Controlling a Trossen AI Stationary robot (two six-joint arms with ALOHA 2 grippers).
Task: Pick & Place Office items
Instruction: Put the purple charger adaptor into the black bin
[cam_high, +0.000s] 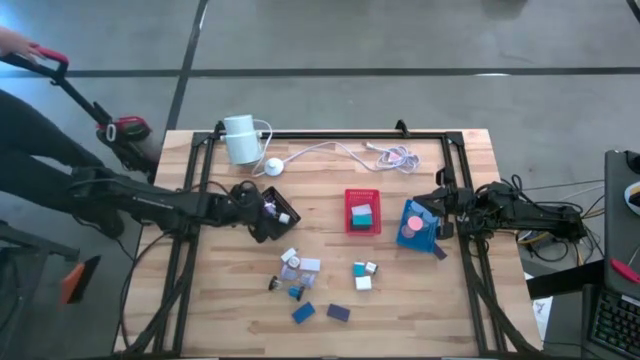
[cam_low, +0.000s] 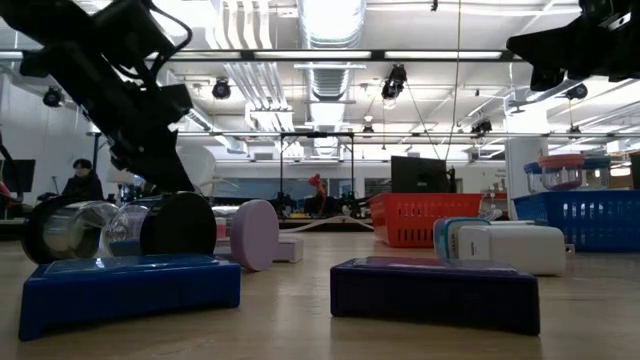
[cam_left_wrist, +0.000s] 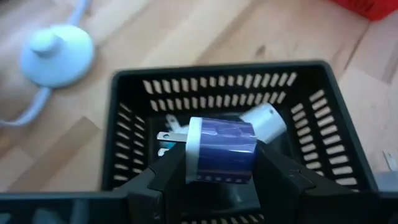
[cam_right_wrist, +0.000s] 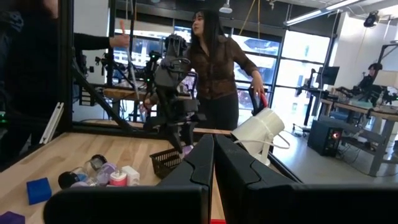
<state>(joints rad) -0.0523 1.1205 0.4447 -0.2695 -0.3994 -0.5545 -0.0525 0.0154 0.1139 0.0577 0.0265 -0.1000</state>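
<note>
Cable (cam_high: 330, 150) and white cylinder (cam_high: 241, 138) lie behind black tray (cam_high: 262, 222)

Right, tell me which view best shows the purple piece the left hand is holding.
The left wrist view: the purple piece sits mid-frame, clamped by the left hand over the black tray. The high view shows a speck; the low and right wrist views barely show it.

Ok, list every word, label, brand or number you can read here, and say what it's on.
None can be read.
The purple plug held by the left gripper over the black tray shows no print.
The blocks in the low view show bare faces.
</note>
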